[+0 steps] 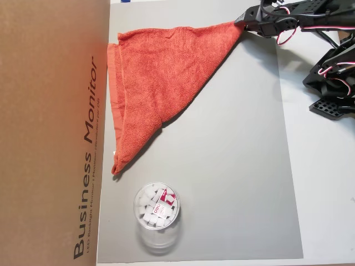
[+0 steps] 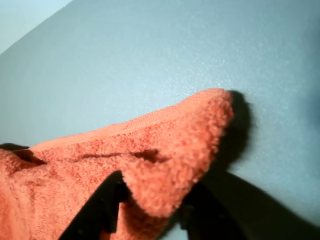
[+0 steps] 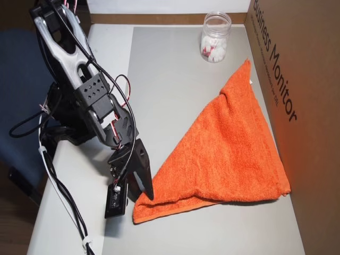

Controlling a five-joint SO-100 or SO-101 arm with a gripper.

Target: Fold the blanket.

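Diagonally folded into a triangle, the orange-red blanket (image 1: pixel 158 77) lies on the grey mat (image 1: pixel 233 177), one long edge running along the brown cardboard box (image 1: pixel 50 133) printed "Business Monitor". In the wrist view its doubled corner (image 2: pixel 200 145) sits pinched between the black fingers (image 2: pixel 100 205), terry pile bulging over them. The gripper (image 3: pixel 142 191) is clamped on that corner at the mat's edge, the black arm (image 3: pixel 79 90) rising behind it with red and white wires. A clear plastic jar (image 1: pixel 157 213) holding white pieces and a red-and-white label stands on the mat just beyond the blanket's far tip, apart from it.
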